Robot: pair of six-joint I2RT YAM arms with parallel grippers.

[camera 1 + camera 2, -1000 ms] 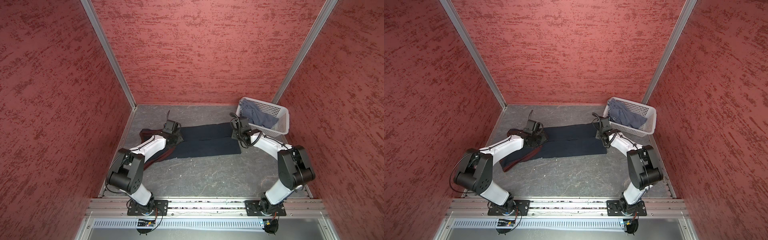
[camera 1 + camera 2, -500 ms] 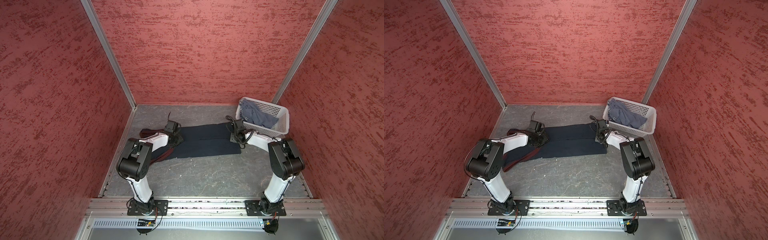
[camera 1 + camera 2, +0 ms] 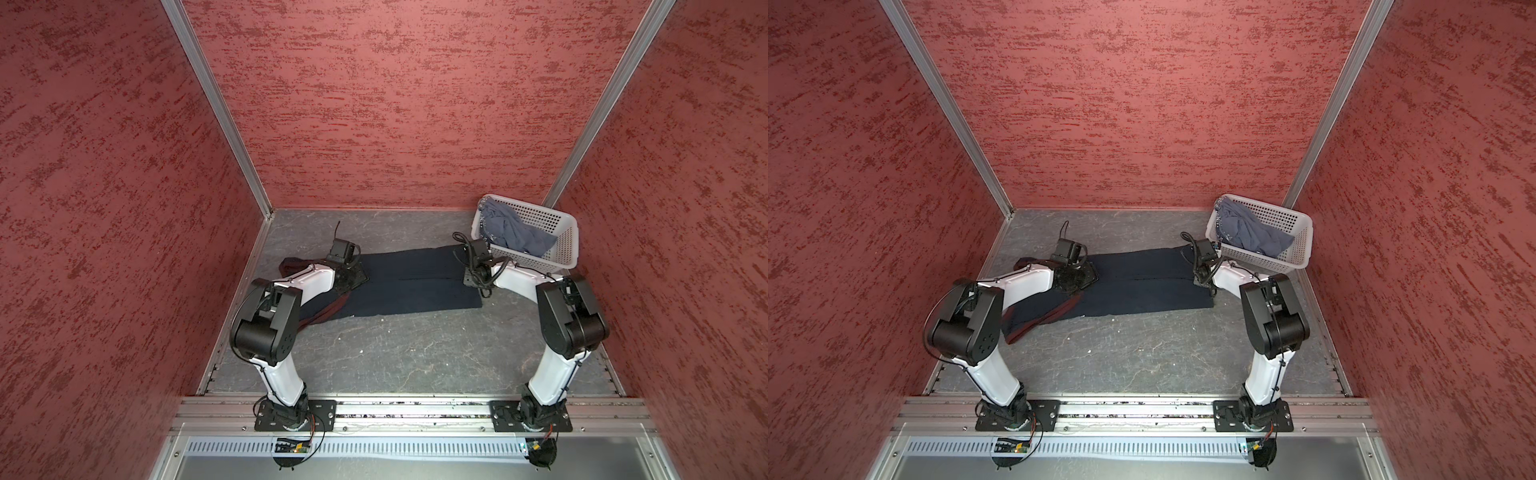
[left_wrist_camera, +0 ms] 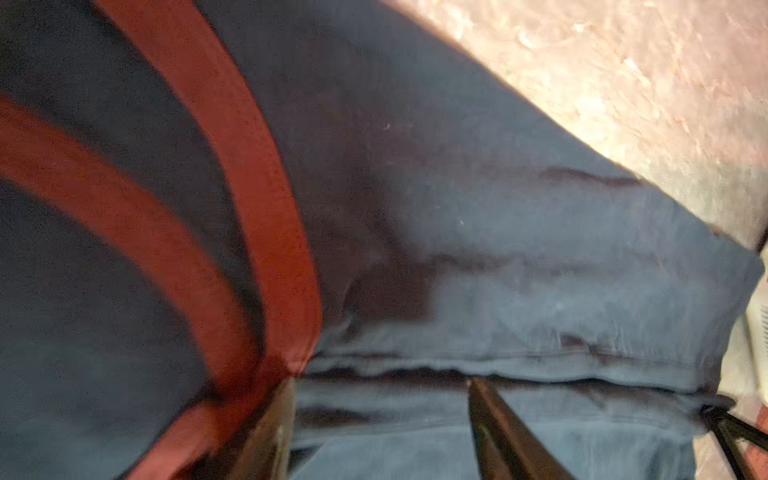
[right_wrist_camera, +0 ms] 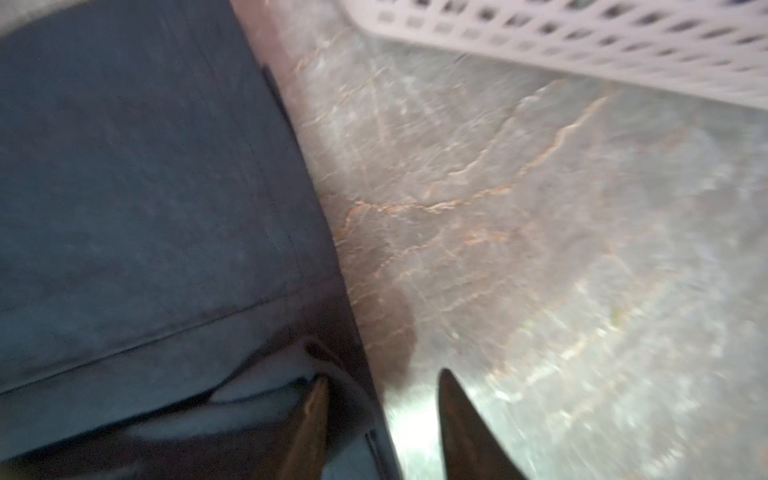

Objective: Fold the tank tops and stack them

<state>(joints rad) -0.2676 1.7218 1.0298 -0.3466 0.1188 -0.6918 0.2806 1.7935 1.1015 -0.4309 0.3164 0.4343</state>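
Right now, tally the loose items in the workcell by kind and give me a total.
Baskets: 1, the white basket
Tank tops: 2, the navy tank top outside it, the blue-grey tank top inside it
Total: 3

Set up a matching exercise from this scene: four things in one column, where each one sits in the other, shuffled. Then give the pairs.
Column 1
1. navy tank top
2. blue-grey tank top
3. basket
4. left end effector

Column 2
A. bunched inside the basket
B. far right corner of the table
C. over the red-trimmed end of the navy tank top
D. laid out long across the table

Pairs: 1-D, 2-A, 3-B, 4-C
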